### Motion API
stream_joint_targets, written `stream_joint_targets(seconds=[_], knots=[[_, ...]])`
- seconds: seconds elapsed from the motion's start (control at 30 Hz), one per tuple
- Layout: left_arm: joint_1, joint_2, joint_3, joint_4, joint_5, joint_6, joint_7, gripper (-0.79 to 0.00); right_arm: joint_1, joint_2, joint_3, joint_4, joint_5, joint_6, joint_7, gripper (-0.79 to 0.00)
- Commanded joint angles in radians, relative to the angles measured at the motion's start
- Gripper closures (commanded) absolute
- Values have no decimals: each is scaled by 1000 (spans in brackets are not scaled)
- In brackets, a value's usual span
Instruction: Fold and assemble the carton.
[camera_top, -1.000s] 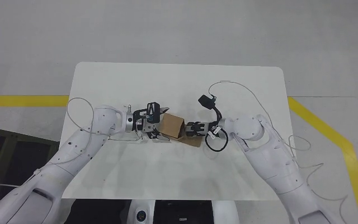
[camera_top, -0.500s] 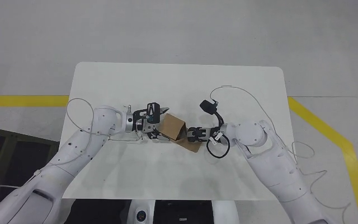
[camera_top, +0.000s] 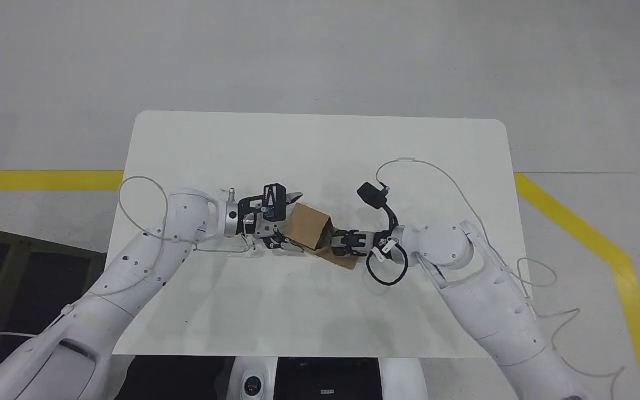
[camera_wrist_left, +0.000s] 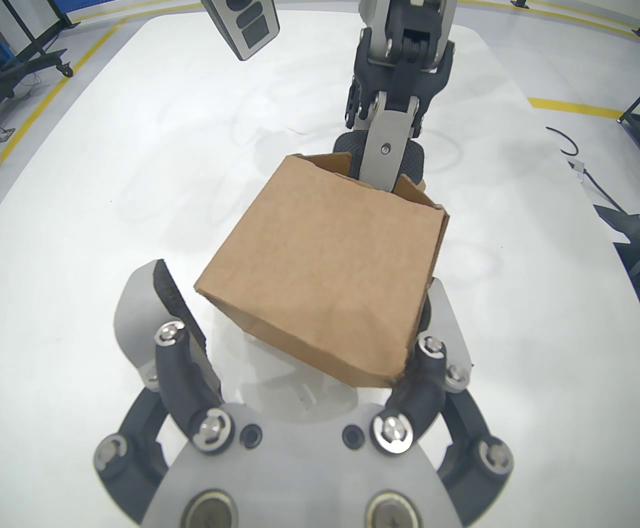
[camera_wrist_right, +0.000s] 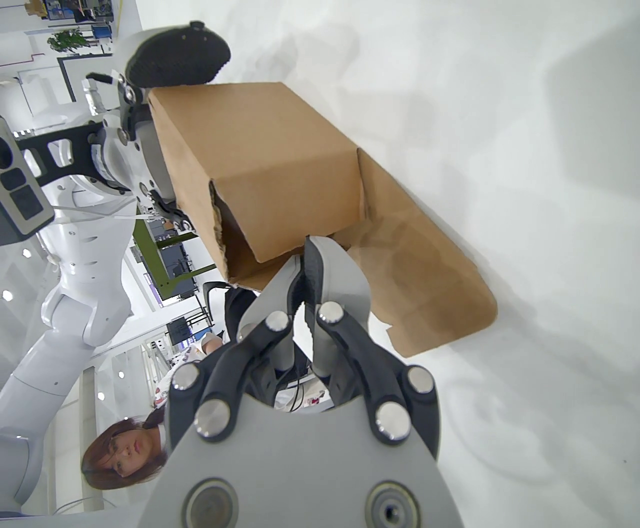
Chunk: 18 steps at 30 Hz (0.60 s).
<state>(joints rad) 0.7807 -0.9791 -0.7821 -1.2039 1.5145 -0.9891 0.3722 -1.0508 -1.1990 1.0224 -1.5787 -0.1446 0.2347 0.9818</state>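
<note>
The brown carton is held up off the table, near its middle, between my two grippers. My left gripper stands open around its closed end; the carton is held between both fingers. The carton's open end faces my right gripper, which is shut with its tips against the torn end flaps. That same gripper shows at the carton's far rim. One long flap sticks out from the carton, above the table.
The white table has free room on every side of the carton. A thin white cable arcs over the right half. A black cable loop hangs at the right wrist. Yellow floor lines run past both sides.
The right arm has swung toward the table's front edge and its gripper has shifted slightly toward the carton's open end. The left arm and the carton have stayed put.
</note>
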Motion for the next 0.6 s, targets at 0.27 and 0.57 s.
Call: stream_joint_targets(seconds=[0.27,0.57], knots=[[4,-3,-6,-5,6,-9,-5,-785,59,-16,-56,62,18,-24,-14,0],[11,-4,-14,-12,14,-12,-4,-785,101,-30,-92,105,37,-39,-41,0]])
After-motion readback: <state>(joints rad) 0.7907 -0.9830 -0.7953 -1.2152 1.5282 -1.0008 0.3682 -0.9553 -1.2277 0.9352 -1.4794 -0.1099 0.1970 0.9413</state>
